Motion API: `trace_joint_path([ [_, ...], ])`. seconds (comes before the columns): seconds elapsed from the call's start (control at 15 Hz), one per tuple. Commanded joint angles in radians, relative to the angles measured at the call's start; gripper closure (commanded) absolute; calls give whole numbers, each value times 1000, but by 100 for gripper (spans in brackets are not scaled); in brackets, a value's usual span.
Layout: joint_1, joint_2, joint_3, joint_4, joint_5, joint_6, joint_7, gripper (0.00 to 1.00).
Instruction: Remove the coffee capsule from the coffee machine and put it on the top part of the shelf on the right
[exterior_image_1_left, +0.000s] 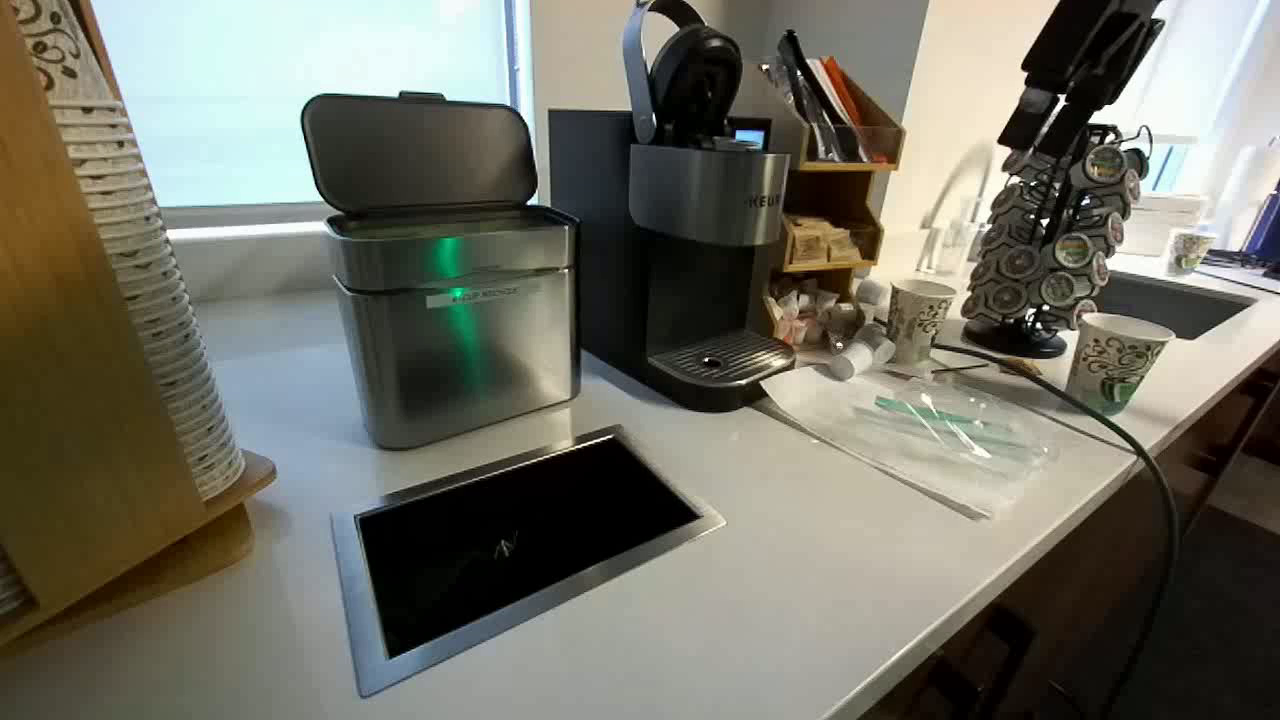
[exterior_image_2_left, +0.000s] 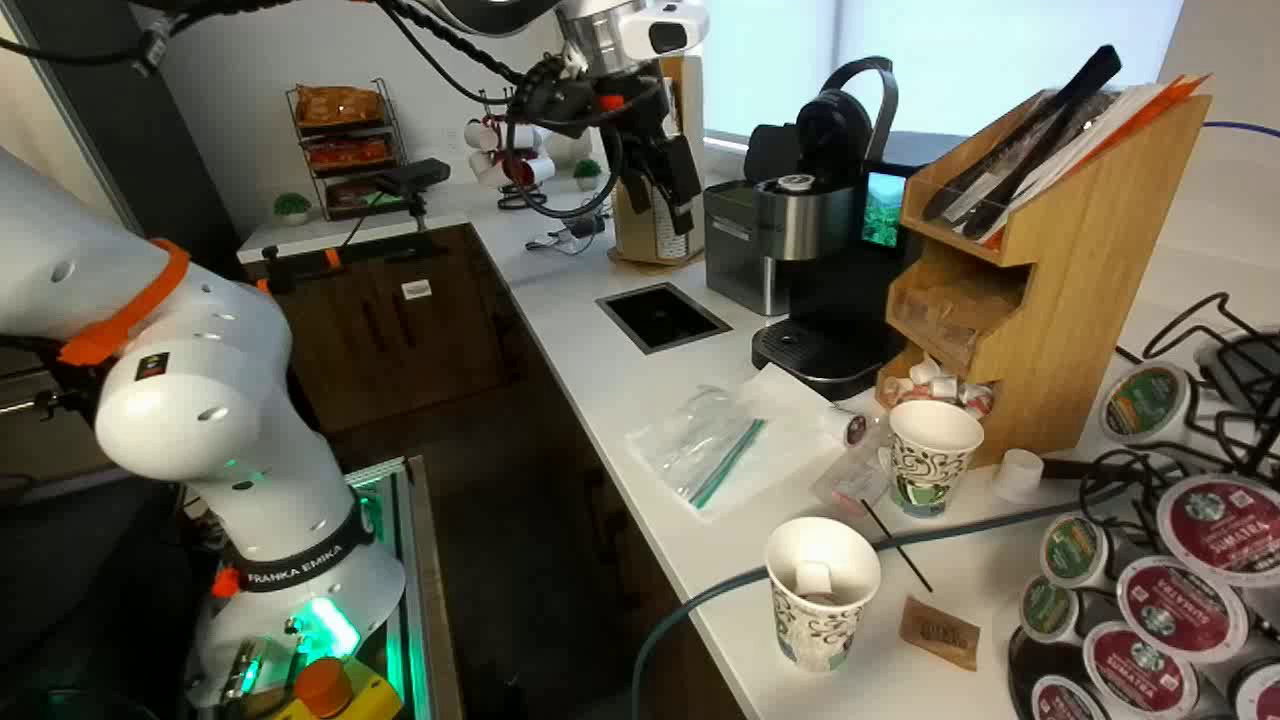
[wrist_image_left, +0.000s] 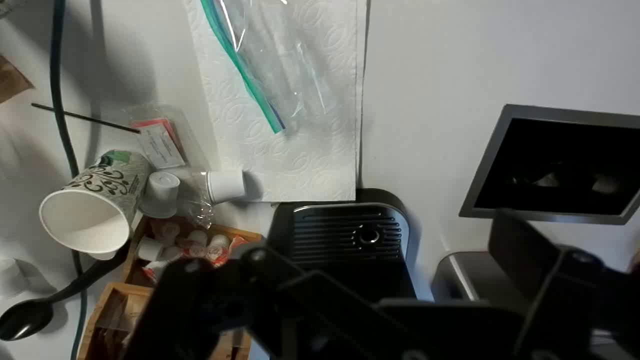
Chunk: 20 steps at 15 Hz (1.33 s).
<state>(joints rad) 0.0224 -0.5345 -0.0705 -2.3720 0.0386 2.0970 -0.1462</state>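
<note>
The coffee machine stands with its lid raised in both exterior views. A white-topped coffee capsule sits in its open top; it is hidden in the wrist view. The wooden shelf stands beside the machine, its top part holding black utensils and envelopes; it also shows in an exterior view. My gripper is open and empty, above the counter on the front side of the machine. In the wrist view its fingers spread over the machine's drip tray.
A steel capsule bin with raised lid stands beside the machine, behind a square counter opening. A plastic bag lies on paper towel. Paper cups, a cable and a capsule carousel stand near the shelf.
</note>
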Motion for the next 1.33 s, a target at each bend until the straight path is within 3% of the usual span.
trace_joint_path([
  [0.0,-4,1,4,2,2,-2,-2,0],
  [0.33,14,108,15,72,8,291,-14,0],
  [0.67,47,277,19,175,54,512,-2,0],
  [0.73,42,299,31,198,53,523,21,0],
  [0.8,30,234,29,137,30,498,5,0],
  [1.27,16,368,59,232,0,572,68,0],
])
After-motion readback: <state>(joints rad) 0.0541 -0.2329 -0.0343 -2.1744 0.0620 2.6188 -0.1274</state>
